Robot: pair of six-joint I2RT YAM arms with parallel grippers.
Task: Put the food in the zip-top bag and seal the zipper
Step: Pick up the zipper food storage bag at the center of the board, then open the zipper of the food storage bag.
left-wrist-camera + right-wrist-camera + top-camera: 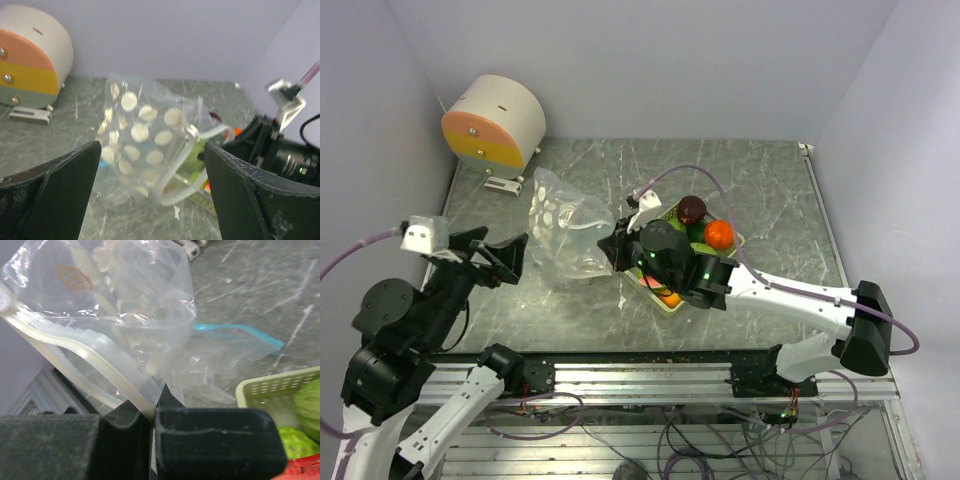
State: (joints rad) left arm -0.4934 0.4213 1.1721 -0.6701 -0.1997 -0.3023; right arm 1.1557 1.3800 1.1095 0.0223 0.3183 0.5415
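A clear zip-top bag (pixel 565 235) with pale dots hangs from my right gripper left of centre; it also shows in the left wrist view (pixel 145 140). My right gripper (pixel 618 245) is shut on the bag's zipper rim (pixel 100 370) and holds that edge up. The food sits in a pale yellow-green basket (pixel 665 298): a maroon piece (pixel 693 208), an orange one (pixel 719 234) and green ones (pixel 307 405), partly hidden under my right arm. My left gripper (pixel 505 258) is open and empty, just left of the bag; the bag mouth (pixel 185 165) shows between its fingers.
A round white box with orange and yellow bands (pixel 495 120) stands at the back left. Purple walls close the table on three sides. The metal rail (pixel 650 375) runs along the near edge.
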